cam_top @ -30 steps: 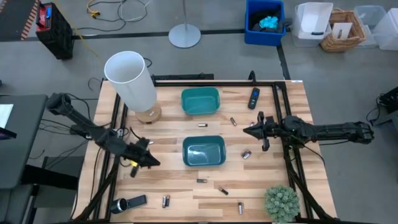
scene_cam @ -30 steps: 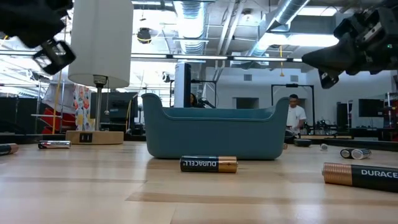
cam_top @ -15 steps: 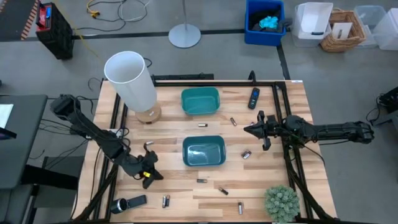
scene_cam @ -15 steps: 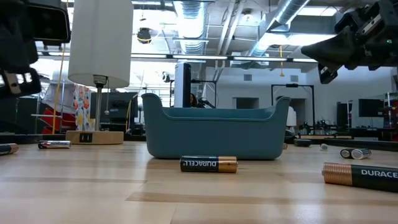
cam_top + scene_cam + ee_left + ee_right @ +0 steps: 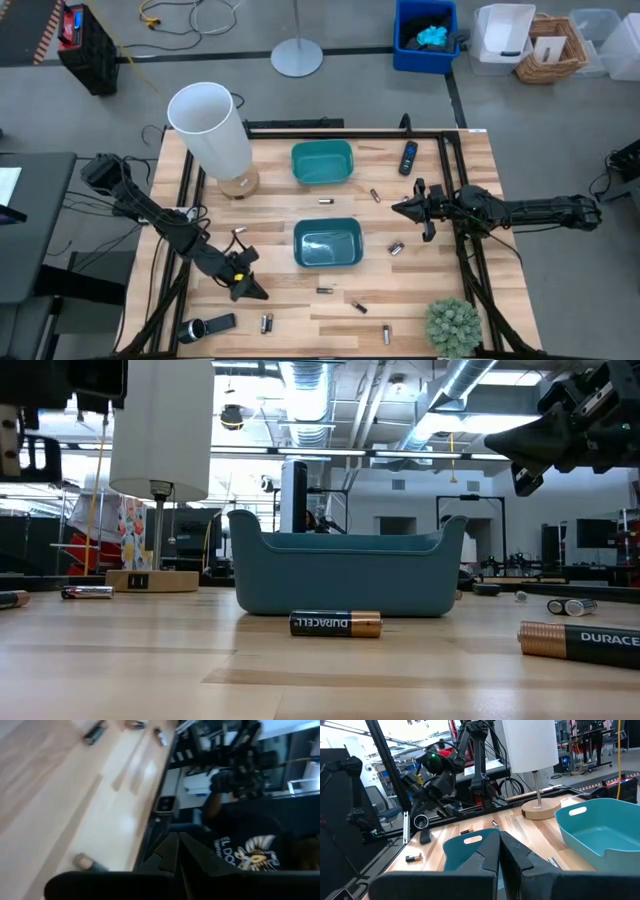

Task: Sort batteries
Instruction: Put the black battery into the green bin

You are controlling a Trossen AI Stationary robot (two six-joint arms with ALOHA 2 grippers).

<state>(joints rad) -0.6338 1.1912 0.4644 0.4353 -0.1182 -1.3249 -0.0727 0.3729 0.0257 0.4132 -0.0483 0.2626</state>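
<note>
Several batteries lie loose on the wooden table, among them one (image 5: 323, 291) in front of the near teal bin (image 5: 328, 242), a pair (image 5: 267, 322) by the near edge and one (image 5: 396, 247) to the bin's right. A second teal bin (image 5: 322, 162) stands farther back. My left gripper (image 5: 258, 293) hovers shut left of the near bin, above bare wood, holding nothing; its wrist view shows its shut fingers (image 5: 178, 851) and a battery (image 5: 89, 863) lying beside them. My right gripper (image 5: 400, 208) waits shut at the right, above the table.
A white lamp (image 5: 210, 125) stands at the far left, a black remote (image 5: 408, 157) at the far right. A flashlight-like cylinder (image 5: 200, 326) lies at the near left corner and a plant (image 5: 453, 325) at the near right. A person in a dark shirt (image 5: 240, 835) is beyond the table.
My left gripper has moved toward the table's near edge and a little toward the right, sinking slightly, and has rolled about its own axis. It stays shut. No battery has moved.
</note>
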